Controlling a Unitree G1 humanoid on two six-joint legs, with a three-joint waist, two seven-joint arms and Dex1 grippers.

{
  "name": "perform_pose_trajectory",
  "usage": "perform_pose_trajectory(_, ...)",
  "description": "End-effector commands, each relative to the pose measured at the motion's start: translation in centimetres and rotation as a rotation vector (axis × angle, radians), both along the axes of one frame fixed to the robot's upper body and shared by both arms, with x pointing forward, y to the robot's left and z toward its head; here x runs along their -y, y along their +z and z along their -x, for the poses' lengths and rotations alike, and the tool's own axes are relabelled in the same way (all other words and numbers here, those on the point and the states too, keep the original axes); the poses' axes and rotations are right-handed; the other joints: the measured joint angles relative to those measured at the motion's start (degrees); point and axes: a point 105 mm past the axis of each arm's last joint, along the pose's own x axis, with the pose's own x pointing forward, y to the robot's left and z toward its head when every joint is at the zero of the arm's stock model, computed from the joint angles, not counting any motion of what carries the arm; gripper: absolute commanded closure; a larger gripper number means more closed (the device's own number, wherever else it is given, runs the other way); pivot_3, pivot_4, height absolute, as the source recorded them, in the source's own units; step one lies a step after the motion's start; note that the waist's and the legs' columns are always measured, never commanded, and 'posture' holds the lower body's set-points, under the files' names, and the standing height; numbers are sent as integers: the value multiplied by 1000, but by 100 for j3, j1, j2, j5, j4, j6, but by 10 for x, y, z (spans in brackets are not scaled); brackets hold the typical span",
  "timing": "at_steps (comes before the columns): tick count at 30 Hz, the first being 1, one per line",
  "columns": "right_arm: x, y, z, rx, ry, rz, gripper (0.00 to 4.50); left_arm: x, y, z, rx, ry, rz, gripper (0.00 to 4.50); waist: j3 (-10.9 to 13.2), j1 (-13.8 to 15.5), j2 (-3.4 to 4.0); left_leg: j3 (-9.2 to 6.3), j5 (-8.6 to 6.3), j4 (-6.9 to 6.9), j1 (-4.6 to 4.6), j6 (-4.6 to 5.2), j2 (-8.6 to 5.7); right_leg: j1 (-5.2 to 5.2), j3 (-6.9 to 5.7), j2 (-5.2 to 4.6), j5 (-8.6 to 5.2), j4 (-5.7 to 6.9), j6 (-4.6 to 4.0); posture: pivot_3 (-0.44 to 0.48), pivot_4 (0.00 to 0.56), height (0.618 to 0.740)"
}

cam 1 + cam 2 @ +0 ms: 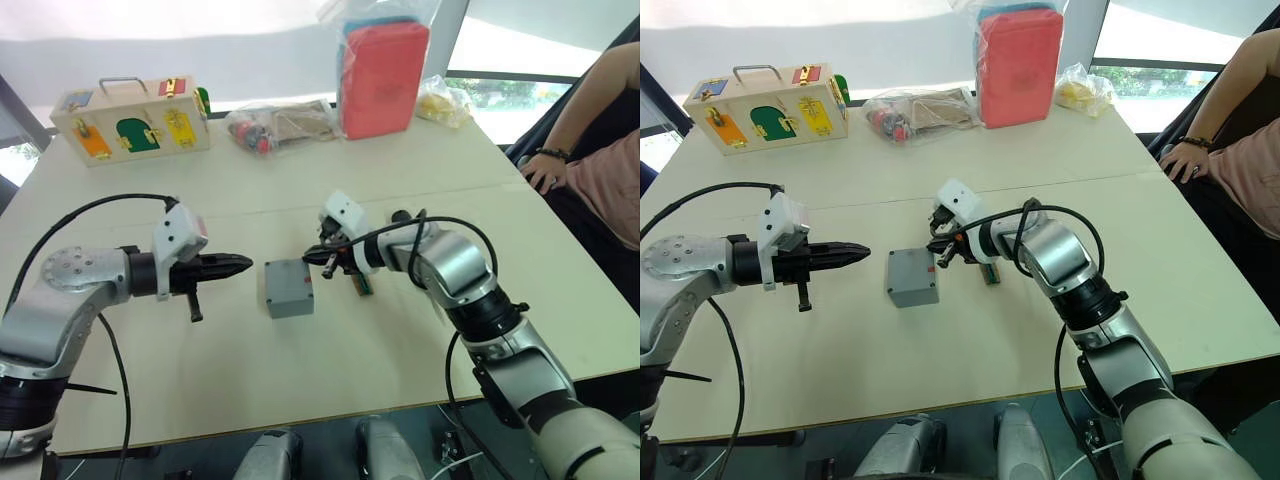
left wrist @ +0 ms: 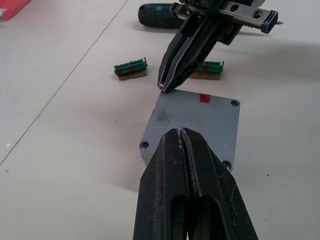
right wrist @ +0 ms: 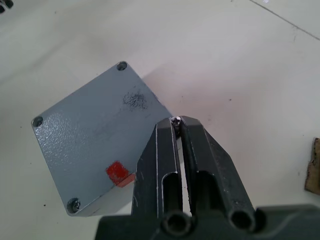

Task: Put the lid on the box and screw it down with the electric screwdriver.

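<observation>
Left eye view: the box (image 1: 289, 287), lid (image 1: 287, 272) on, sits mid-table (image 1: 400, 360) between both end effectors. Left wrist view: left end effector (image 2: 181, 134), fingers together, hovers over the lid; the electric screwdriver (image 2: 160, 15) lies flat beyond (long axis crosswise). Right wrist view: right end effector (image 3: 178, 121) pinches a small screw (image 3: 176, 119) at the lid's corner.

The lid (image 3: 95, 145) was matt grey plastic with a fine pebbled grain, a dark scuff and small bright metal screws in its corners, the table (image 1: 420, 170) a smooth pale matt top, both grippers' fingers (image 2: 190, 185) dull black, and the far box (image 1: 130, 120) light wood with coloured panels
</observation>
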Motion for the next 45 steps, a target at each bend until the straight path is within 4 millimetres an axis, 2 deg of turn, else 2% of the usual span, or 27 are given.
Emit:
perform_pose_trajectory(1, -4, 5, 5, 31, 31, -4, 4387, 2, 10, 0, 43, -12, 7, 4500, 0, 0, 0, 0, 0, 0, 0, 0, 0, 0, 0, 0, 0, 0, 0, 0, 150, 740)
perform_pose_trajectory(2, -4, 5, 6, 30, 33, -4, 4387, 2, 10, 0, 43, -12, 7, 4500, 0, 0, 0, 0, 0, 0, 0, 0, 0, 0, 0, 0, 0, 0, 0, 0, 150, 740)
perform_pose_trajectory(5, -4, 6, 9, 33, 54, -6, 3713, 2, 10, 0, 43, -12, 7, 4500, 0, 0, 0, 0, 0, 0, 0, 0, 0, 0, 0, 0, 0, 0, 0, 0, 150, 740)
perform_pose_trajectory(7, -4, 8, 12, 33, 70, -8, 3111, 2, 10, 0, 44, -13, 8, 4500, 0, 2, 0, 0, 0, 0, 0, 0, 0, 0, 0, 0, 0, 0, 0, 0, 150, 740)
perform_pose_trajectory(8, -4, 10, 12, 39, 72, -7, 2551, 2, 10, 0, 43, -13, 7, 4500, 0, 3, 0, 0, 0, 0, 0, 0, 0, 0, 0, 0, 0, 0, 0, 0, 150, 740)
perform_pose_trajectory(12, 0, 19, 10, 67, 63, 1, 1163, 4, 11, 0, 44, -17, 10, 4500, 0, 6, 0, 0, 0, 1, 0, 0, 0, 1, 0, 0, 0, 0, 0, 0, 150, 740)
perform_pose_trajectory(15, 7, 35, 8, 97, 49, -8, 165, 5, 11, 0, 45, -22, 17, 4500, 0, 7, 0, 0, 0, 0, 0, 0, 0, 0, 0, 0, 0, 0, 0, 0, 150, 740)
perform_pose_trajectory(19, 21, 52, 8, 109, 7, -6, 72, 9, 11, 1, 50, -39, 24, 4500, 0, 12, 0, 0, 0, 0, 0, 0, 0, 0, 0, 0, 0, -1, 0, 0, 150, 740)
perform_pose_trajectory(21, 39, 57, 4, 100, -52, 50, 72, 11, 12, 0, 55, -50, 32, 4500, 0, 21, 0, 0, 0, 0, 0, 0, 0, 1, 0, 0, 0, -1, 0, 0, 150, 740)
perform_pose_trajectory(25, 91, 53, -7, 7, -243, 254, 72, 15, 8, -4, 61, -68, 44, 4500, 0, 128, 0, 3, -1, 8, -1, 3, -4, 3, -2, -3, 0, -4, 0, 0, 150, 740)
perform_pose_trajectory(30, 117, 47, -9, -119, -353, 321, 72, 20, 6, -7, 71, -78, 59, 4500, 0, 139, 0, 6, -2, 9, -1, 3, 0, 4, 1, -2, 0, -4, 0, 0, 150, 740)
perform_pose_trajectory(32, 133, 39, -11, -177, -411, 384, 72, 23, 4, -6, 77, -78, 70, 4500, 0, 146, 0, 6, -2, 9, -1, 3, 2, 3, 2, -1, 0, -3, 0, 0, 150, 740)
perform_pose_trajectory(35, 146, 32, -12, -295, -503, 398, 72, 26, 2, -5, 87, -78, 75, 4500, 0, 157, 0, 8, -2, 10, -3, 4, 1, 3, 2, -2, 0, -4, 0, 0, 150, 740)
perform_pose_trajectory(39, 160, 23, -19, -347, -596, 428, 72, 32, 5, 0, 110, -92, 81, 4500, 0, 160, 0, 9, -2, 12, -3, 4, 1, 3, 2, -2, 0, -4, 0, 0, 150, 740)
perform_pose_trajectory(45, 172, 1, -18, -457, -662, 462, 72, 38, 7, 7, 129, -122, 79, 4500, 0, 158, 0, 9, -2, 13, -4, 4, 1, 3, 3, -2, 0, -4, 0, 0, 150, 740)
